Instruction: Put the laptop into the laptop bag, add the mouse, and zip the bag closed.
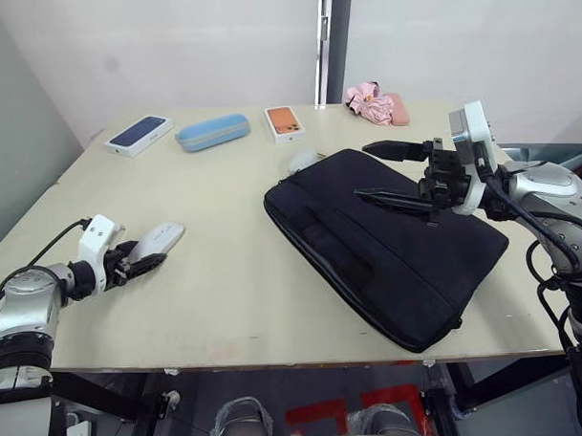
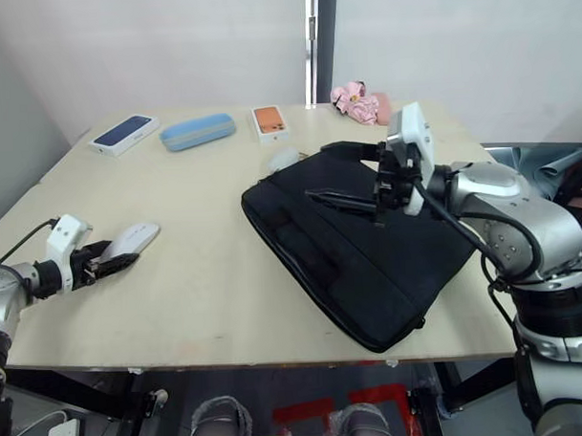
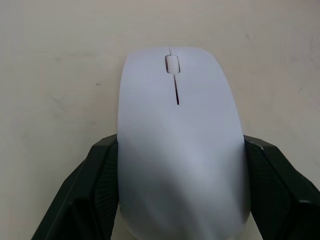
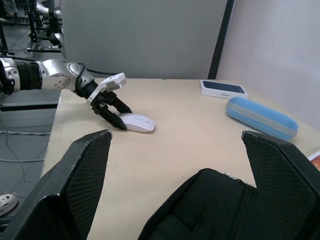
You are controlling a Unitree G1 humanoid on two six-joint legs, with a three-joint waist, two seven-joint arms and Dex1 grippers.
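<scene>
The slim white mouse (image 1: 159, 239) lies flat on the table's left side. My left gripper (image 1: 145, 262) is shut on its rear half, one black finger (image 3: 95, 195) pressed to each side. The black laptop bag (image 1: 392, 248) lies flat and slanted on the table's right half. Above the bag's far end hovers my right gripper (image 1: 363, 170), open wide with nothing between its fingers (image 4: 82, 175). The laptop is hidden from view.
A small whitish thing (image 1: 301, 160) sits against the bag's far corner. Along the back edge lie a navy phone box (image 1: 138, 134), a blue case (image 1: 212, 132), an orange phone box (image 1: 285, 123) and a pink bundle (image 1: 373, 102). Bare tabletop (image 1: 226, 278) separates mouse and bag.
</scene>
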